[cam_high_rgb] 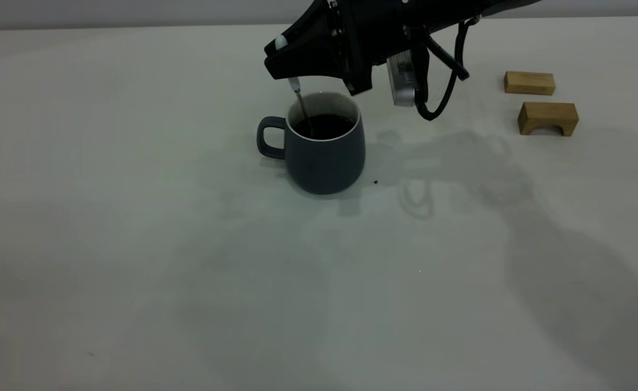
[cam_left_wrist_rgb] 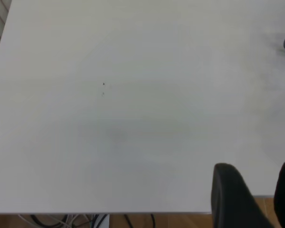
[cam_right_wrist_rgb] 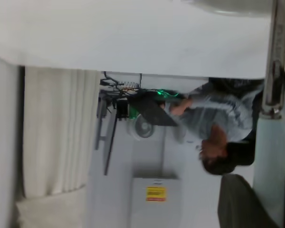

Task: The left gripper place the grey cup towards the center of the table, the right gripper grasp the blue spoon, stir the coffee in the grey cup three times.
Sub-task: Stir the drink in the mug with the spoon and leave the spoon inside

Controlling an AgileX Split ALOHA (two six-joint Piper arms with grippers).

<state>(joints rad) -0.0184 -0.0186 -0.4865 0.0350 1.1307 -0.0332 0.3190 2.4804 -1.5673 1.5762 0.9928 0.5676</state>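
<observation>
exterior view, right tool (cam_high_rgb: 286, 60) clamping blue spoon (cam_high_rgb: 299, 100) near-upright, bowl down in grey cup (cam_high_rgb: 324, 144), handle up

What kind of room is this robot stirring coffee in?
Probably a lab or workshop, not a kitchen. The grey cup sits on a bare white table beside two wooden blocks. The right wrist view shows a person at a desk with electronics and a curtain behind.
</observation>
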